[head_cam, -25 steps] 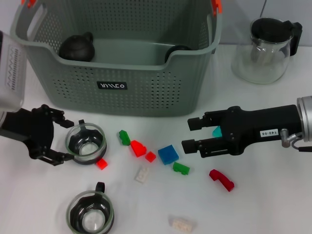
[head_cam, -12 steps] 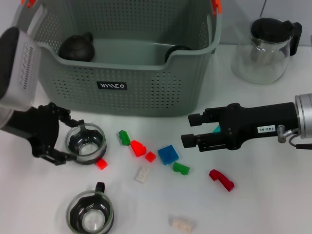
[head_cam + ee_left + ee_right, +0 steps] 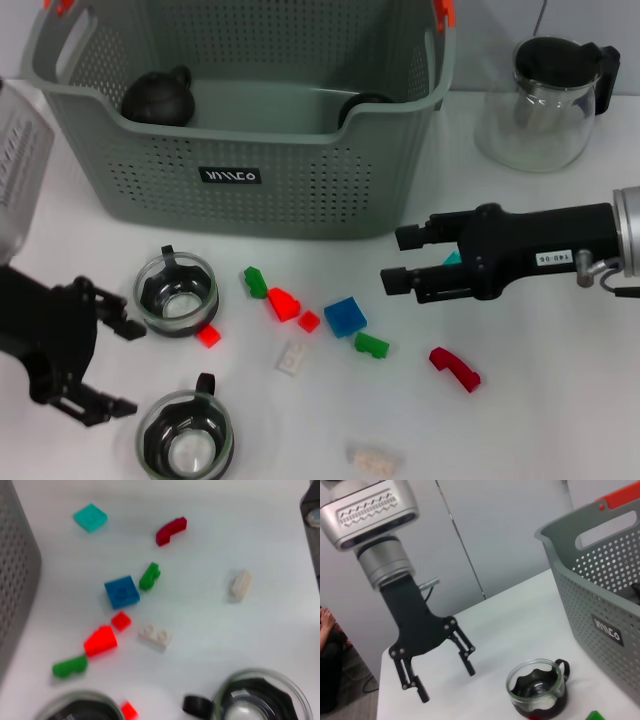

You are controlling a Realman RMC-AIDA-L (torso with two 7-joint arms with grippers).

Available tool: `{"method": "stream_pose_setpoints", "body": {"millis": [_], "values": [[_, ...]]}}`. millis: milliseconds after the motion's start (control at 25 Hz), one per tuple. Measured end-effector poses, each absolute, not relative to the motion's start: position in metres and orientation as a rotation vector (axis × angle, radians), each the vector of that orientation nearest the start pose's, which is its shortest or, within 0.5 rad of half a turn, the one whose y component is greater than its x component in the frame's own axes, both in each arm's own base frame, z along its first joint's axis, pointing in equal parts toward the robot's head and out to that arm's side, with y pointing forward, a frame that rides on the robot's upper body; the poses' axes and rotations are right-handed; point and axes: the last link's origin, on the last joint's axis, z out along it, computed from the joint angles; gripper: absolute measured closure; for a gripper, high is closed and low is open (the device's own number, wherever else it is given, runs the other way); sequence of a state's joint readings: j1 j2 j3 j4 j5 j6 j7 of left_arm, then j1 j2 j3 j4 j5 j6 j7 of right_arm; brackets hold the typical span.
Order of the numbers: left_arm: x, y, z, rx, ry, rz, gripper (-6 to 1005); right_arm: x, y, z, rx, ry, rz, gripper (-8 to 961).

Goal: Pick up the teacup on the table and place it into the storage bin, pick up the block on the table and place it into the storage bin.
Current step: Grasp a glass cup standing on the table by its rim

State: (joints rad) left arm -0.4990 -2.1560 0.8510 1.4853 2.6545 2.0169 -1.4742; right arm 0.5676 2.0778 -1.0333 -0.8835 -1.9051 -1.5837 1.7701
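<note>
Two glass teacups with black inserts stand on the white table: one teacup (image 3: 177, 293) in front of the storage bin (image 3: 240, 175), the other teacup (image 3: 186, 445) by the front edge. My left gripper (image 3: 115, 368) is open and empty, left of both cups and touching neither. My right gripper (image 3: 398, 259) hangs open above the table, right of the scattered blocks. These include a blue block (image 3: 344, 316), a red block (image 3: 283, 303) and a green block (image 3: 371, 345). The left wrist view shows the blue block (image 3: 121, 591) and the front teacup (image 3: 255, 700).
A glass teapot (image 3: 545, 90) with a black lid stands at the back right. Two dark round objects (image 3: 157, 97) lie inside the bin. A dark red block (image 3: 454, 368), white blocks (image 3: 372, 459) and a teal block (image 3: 452, 258) also lie on the table.
My left gripper has pulled away from the upper teacup, moving toward the table's front left, still open. The right gripper has drifted slightly up and to the right. Cups and blocks have not moved.
</note>
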Motion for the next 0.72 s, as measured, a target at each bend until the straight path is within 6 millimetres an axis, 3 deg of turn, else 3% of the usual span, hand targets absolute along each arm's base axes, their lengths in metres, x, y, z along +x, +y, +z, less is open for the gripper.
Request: {"method": "stream_pose_setpoints", "body": {"millis": [280,720], "values": [[-0.241,0.286,0.056,-3.019,-0.364,0.481,206,0.196,0.342,-0.007,-2.953,0.701,0.584,192],[-0.232,0.291,0.034,-2.982,-0.706,0.524,207,0.203,0.345,-0.005,-2.932,0.715,0.548,193]]}}
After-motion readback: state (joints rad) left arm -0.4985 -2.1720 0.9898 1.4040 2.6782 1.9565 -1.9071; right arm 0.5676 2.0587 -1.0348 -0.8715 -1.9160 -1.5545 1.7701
